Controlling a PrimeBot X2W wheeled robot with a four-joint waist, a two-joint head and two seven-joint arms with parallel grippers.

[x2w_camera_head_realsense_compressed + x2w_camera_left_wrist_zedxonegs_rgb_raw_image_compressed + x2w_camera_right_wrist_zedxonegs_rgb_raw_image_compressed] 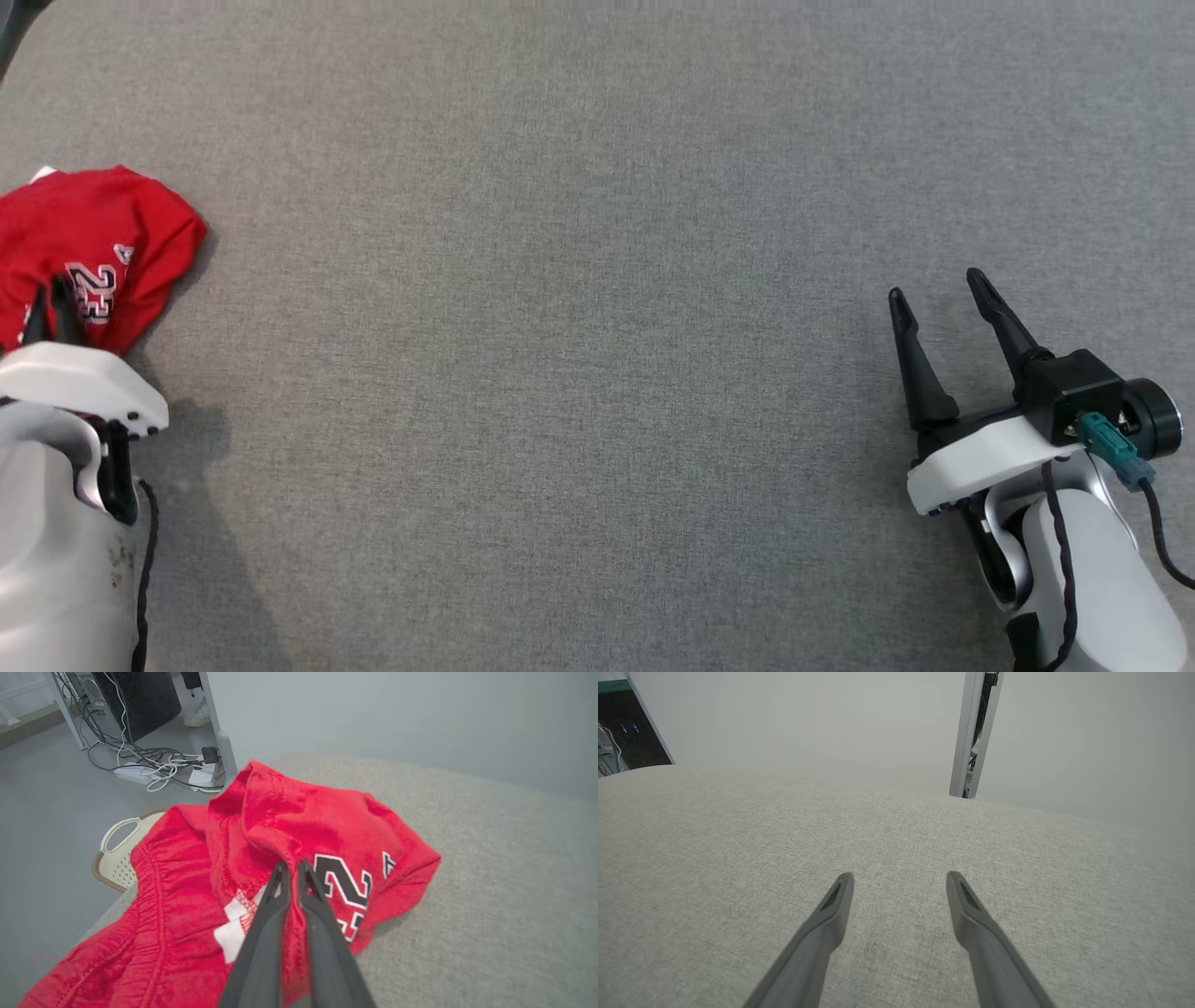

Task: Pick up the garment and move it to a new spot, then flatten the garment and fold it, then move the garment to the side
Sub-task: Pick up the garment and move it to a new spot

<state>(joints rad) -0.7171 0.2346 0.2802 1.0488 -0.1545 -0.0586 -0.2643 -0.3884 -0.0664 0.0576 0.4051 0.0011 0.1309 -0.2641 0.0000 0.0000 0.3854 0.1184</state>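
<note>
Two things could spoil the lift, as I judge it: the left gripper [293,870] has its jaws pressed nearly together on a thin ridge of the red garment [299,821], so the fold may slip free as the arm rises, or only the top layer may come up while the rest drags. Much of the cloth spreads toward the lower left of the left wrist view, where the grey padded surface [597,280] seems to end; a loose pull there could let it slide off toward the pale basket [117,854] on the floor. In that view the pinched fold sits right at the fingertips, just left of the printed number, with fabric on both sides of the fingers. In the head view the garment lies bunched at the far left edge. At the lower right of that view, well apart from the garment, the right gripper [936,284] hovers with jaws wide and nothing between them.
</note>
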